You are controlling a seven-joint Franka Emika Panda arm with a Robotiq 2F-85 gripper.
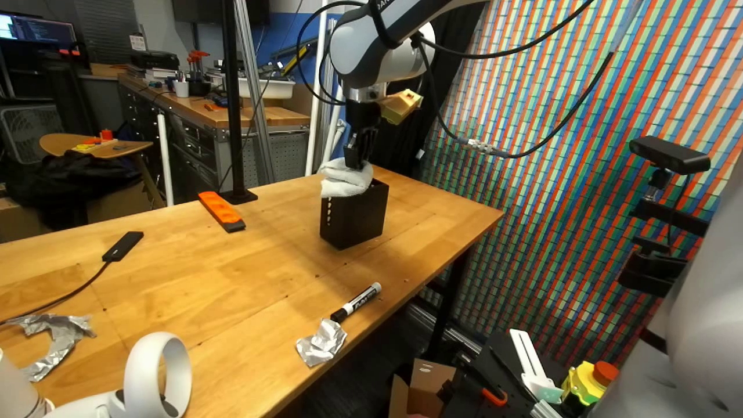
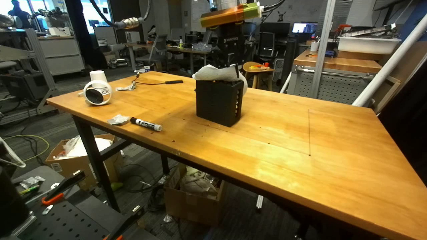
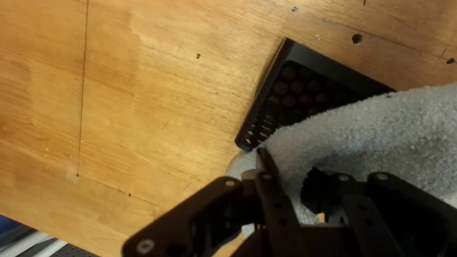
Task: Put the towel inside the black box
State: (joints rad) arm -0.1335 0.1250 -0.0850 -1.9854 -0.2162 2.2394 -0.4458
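jaws: nearly closed on a fold of the towel; gripper pointing down, one finger on each side of the pinched cloth in the wrist view.

towel: white, bunched, lying over the top of the black box; across much of the mouth, a flap hanging outside the wall in both exterior views. how much lies below the rim: cannot be told.

black box: upright on the table; one corner of the mouth uncovered in the wrist view, perforated inner wall showing.

marker: on the table, well apart from the box; no part in the step.

step in hand, as judged: getting the cloth down through the mouth.

handling: shift the pinched fold toward the uncovered corner before lowering; release only once the fold is below the rim. push the outside flap in afterwards, fingertips together, in short strokes from above.

likely risk: fingers catching the rim and tipping or dragging the box, or loose cloth springing back over the edge.
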